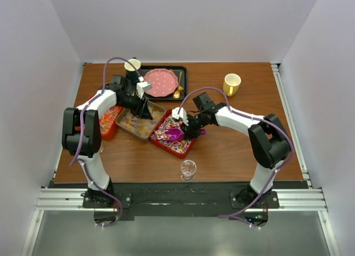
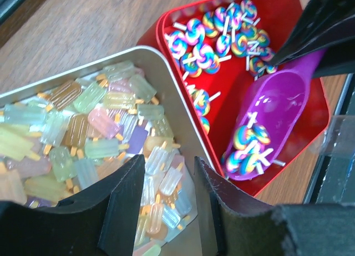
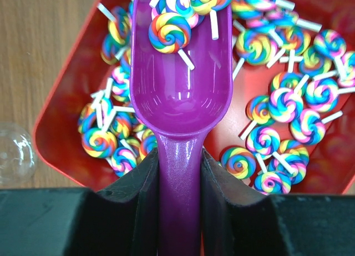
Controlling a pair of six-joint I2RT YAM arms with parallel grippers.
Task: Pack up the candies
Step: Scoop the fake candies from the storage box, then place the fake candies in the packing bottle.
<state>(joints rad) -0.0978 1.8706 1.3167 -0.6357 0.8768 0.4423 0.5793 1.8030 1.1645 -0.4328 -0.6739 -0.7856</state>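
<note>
The right claw [image 3: 178,164] clamps the handle of the purple scoop [image 3: 180,95]. The scoop's bowl lies inside the red tray [image 3: 52,147] among swirled candies [image 3: 285,103], with a few resting in it. Just left of that tray, the left claw [image 2: 169,166] hangs with its jaws apart and empty over pastel gummies [image 2: 105,123] in a silver tin [image 2: 161,60].

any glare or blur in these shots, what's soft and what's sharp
right wrist: white glare streaks on the purple scoop, the glass at the left edge looks soft; left wrist: pastel candies sharp, the left gripper dark and soft-edged up close; top external: even light, faint shadows, candies too small to resolve
</note>
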